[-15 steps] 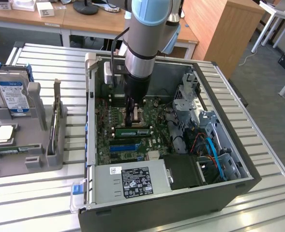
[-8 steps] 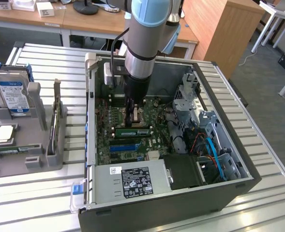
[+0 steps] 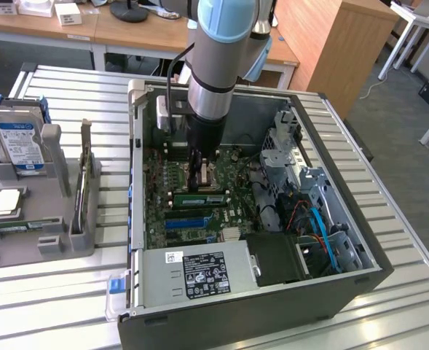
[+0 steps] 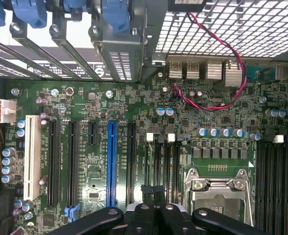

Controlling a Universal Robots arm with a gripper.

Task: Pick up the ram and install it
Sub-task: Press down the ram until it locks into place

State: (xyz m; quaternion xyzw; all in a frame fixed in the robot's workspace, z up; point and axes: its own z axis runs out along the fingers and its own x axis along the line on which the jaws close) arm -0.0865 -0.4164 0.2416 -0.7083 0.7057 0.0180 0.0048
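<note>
The ram (image 3: 197, 198) is a long green stick standing on edge along the memory slots of the motherboard (image 3: 163, 197), inside the open computer case (image 3: 331, 284). My gripper (image 3: 197, 177) reaches straight down into the case and hangs right over the middle of the ram, its fingertips at the stick's upper edge. In the wrist view the black fingers (image 4: 144, 213) are pressed together over the memory slots (image 4: 166, 161), beside the processor socket (image 4: 217, 188). The gripper (image 4: 153, 192) is shut. I cannot tell whether the stick's edge is pinched between the tips.
A grey holder tray (image 3: 46, 240) stands at the exterior view's left with a silver hard drive (image 3: 19, 146), a square processor chip (image 3: 4, 203) and a thin green board (image 3: 25, 225). The power supply (image 3: 199, 273) and drive cage (image 3: 323, 211) crowd the case. A blue expansion slot (image 4: 111, 161) runs nearby.
</note>
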